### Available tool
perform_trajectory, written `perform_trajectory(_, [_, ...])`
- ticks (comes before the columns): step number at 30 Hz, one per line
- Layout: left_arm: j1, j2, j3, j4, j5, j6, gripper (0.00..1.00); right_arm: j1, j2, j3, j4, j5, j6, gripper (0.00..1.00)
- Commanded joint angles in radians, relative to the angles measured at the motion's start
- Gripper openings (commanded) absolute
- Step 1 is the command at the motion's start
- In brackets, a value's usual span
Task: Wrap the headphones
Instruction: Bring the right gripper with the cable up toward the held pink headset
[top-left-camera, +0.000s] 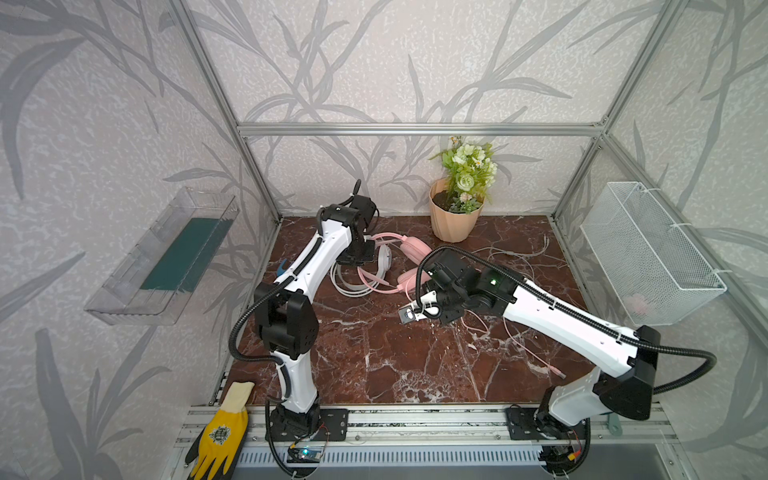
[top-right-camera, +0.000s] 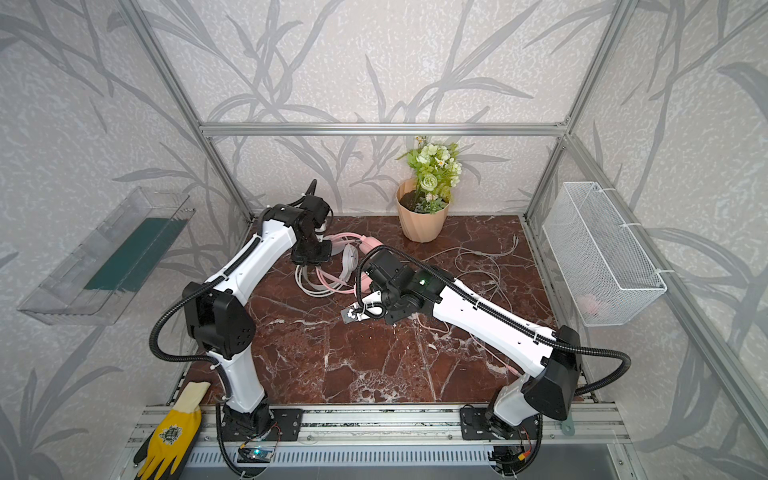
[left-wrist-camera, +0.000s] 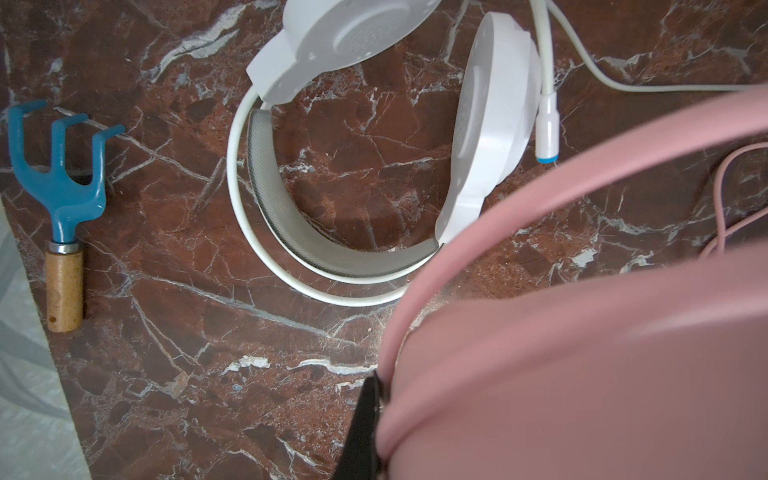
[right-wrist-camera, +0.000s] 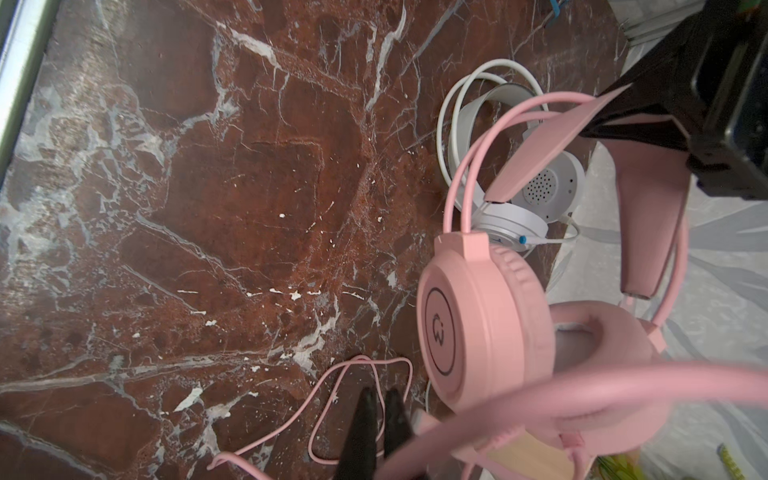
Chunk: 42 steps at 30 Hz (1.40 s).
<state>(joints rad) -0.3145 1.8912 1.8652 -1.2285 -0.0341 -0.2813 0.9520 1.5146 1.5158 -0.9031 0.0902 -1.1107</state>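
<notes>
The pink headphones (top-left-camera: 415, 249) (right-wrist-camera: 469, 324) hang tilted over the marble table (top-left-camera: 374, 365), one earcup low near the surface. My left gripper (left-wrist-camera: 380, 386) is shut on their headband; only one black finger shows beside the pink band. The white headphones (left-wrist-camera: 332, 249) (top-left-camera: 384, 257) lie flat beneath them, with their white cable (top-left-camera: 511, 253) trailing towards the back right. My right gripper (right-wrist-camera: 382, 399) (top-left-camera: 409, 313) is shut just in front of the lower pink earcup. A blurred pink cable (right-wrist-camera: 582, 386) comes out from between its fingers. More pink cable (top-left-camera: 532, 353) loops across the table.
A blue hand rake (left-wrist-camera: 58, 183) lies left of the white headset. A potted plant (top-left-camera: 455, 216) stands at the back. A wire basket (top-left-camera: 652, 253) hangs on the right wall and a clear tray (top-left-camera: 166, 253) on the left. A yellow glove (top-left-camera: 220, 432) lies on the front rail.
</notes>
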Motion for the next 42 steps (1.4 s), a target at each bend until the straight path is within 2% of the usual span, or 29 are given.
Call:
perform_trajectory(1, [-0.006,0.001,0.048,-0.041,-0.013,0.040,0.00,0.001,-0.031,0.032,-0.075,0.048,-0.224,0.00])
perform_trajectory(10, [-0.024,0.019,0.052,-0.046,-0.052,0.077,0.00,-0.022,-0.044,0.040,-0.091,0.081,-0.280,0.00])
perform_trajectory(19, [-0.038,0.029,0.052,-0.047,-0.065,0.114,0.00,-0.063,-0.049,0.016,0.041,0.084,-0.366,0.00])
perform_trajectory(26, [-0.055,0.020,0.034,-0.018,-0.086,0.151,0.00,-0.116,-0.009,0.036,0.079,0.057,-0.389,0.00])
perform_trajectory(29, [-0.055,0.033,0.045,-0.022,-0.120,0.123,0.00,-0.116,0.002,0.047,0.078,0.059,-0.379,0.00])
perform_trajectory(32, [-0.055,0.051,0.061,-0.053,-0.118,0.100,0.00,-0.120,-0.027,0.030,0.078,0.035,-0.317,0.00])
perform_trajectory(35, [-0.054,0.047,0.042,-0.043,-0.120,0.088,0.00,-0.138,-0.076,-0.002,0.073,-0.004,-0.197,0.00])
perform_trajectory(42, [-0.008,-0.002,0.033,-0.044,-0.184,0.021,0.00,-0.257,-0.250,-0.251,0.191,-0.187,0.193,0.00])
